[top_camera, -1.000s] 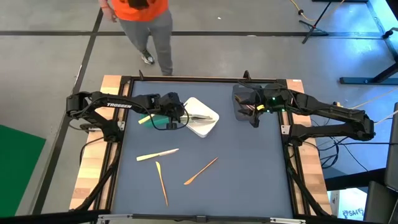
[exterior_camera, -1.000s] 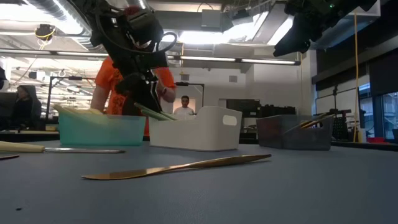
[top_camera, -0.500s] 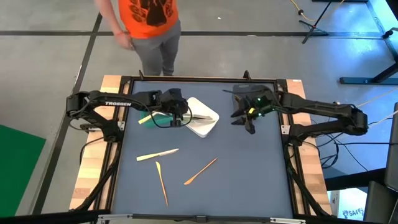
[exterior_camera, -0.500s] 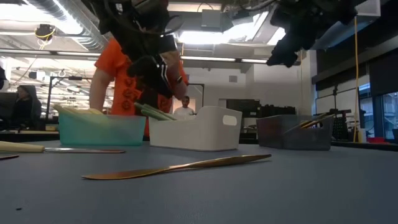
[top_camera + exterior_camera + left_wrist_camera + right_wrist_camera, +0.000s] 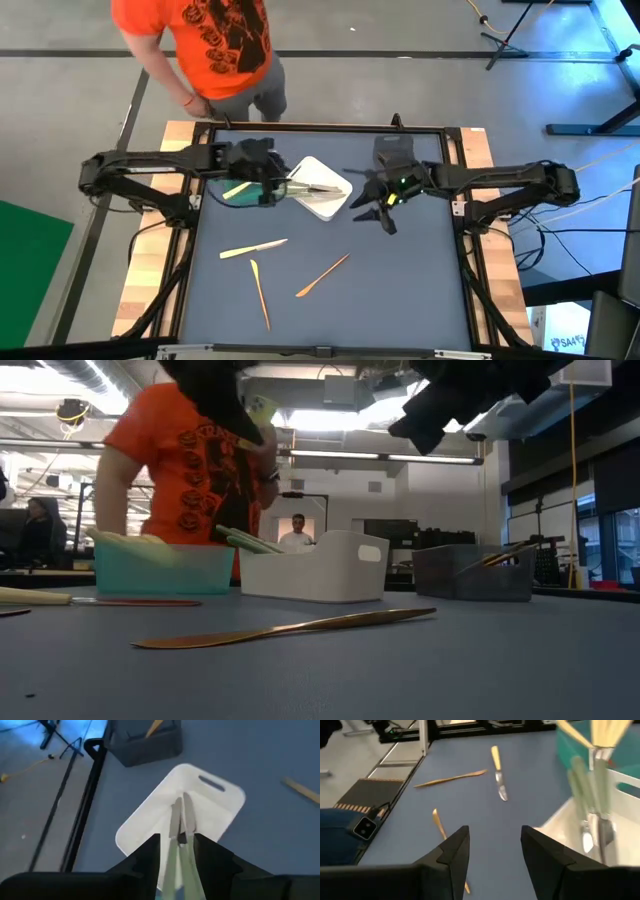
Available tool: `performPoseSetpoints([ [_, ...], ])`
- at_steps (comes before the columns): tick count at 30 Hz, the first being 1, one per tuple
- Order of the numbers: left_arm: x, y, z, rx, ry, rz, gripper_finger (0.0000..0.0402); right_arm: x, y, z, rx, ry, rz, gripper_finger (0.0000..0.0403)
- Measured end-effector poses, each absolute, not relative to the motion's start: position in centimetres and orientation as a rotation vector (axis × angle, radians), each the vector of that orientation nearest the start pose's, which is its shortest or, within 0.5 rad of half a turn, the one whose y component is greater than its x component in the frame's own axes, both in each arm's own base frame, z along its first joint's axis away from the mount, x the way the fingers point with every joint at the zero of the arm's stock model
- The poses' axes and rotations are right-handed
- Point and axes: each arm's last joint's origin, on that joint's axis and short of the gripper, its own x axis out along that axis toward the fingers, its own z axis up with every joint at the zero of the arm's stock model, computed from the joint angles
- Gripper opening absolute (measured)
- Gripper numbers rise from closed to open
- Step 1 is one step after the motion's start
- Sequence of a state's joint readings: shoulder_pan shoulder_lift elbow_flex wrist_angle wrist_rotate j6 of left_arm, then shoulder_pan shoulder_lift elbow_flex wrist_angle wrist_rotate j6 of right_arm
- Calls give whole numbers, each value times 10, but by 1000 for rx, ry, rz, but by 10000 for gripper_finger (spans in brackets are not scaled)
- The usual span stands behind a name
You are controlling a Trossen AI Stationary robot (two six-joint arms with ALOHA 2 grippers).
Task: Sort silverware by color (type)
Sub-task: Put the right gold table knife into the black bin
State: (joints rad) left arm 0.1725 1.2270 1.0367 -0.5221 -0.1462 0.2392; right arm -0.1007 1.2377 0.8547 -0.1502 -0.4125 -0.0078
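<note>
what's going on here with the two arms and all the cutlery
A two-armed robot is sorting silverware by color. The left gripper is empty above the light green utensils in the white bin, beside the green bin. The right gripper is open and empty over the table. Three loose utensils lie on the mat. A person in an orange shirt stands behind.

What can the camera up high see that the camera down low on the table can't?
Only the high view shows three loose utensils apart on the mat: a pale yellow knife and two orange-brown pieces. It also shows which arm is which, left tool and right tool.

Only the low view shows the room's ceiling lights and distant people.

Both show the white bin, green bin, grey bin and orange-shirted person.
</note>
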Motion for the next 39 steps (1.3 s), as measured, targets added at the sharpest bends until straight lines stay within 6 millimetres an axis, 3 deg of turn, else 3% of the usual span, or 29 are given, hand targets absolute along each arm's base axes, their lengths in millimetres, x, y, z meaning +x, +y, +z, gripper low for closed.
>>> performPoseSetpoints([
  [7,210,22,320,79,766,191,112,285,20,259,70,464,396,167],
  [11,199,8,325,50,763,168,112,296,40,250,48,444,445,167],
  [21,192,-24,330,99,699,191,112,308,78,213,8,559,491,167],
  [32,189,-48,332,106,639,222,112,320,87,171,-35,684,414,167],
  [39,189,-55,333,109,615,193,112,329,90,153,-26,673,440,167],
])
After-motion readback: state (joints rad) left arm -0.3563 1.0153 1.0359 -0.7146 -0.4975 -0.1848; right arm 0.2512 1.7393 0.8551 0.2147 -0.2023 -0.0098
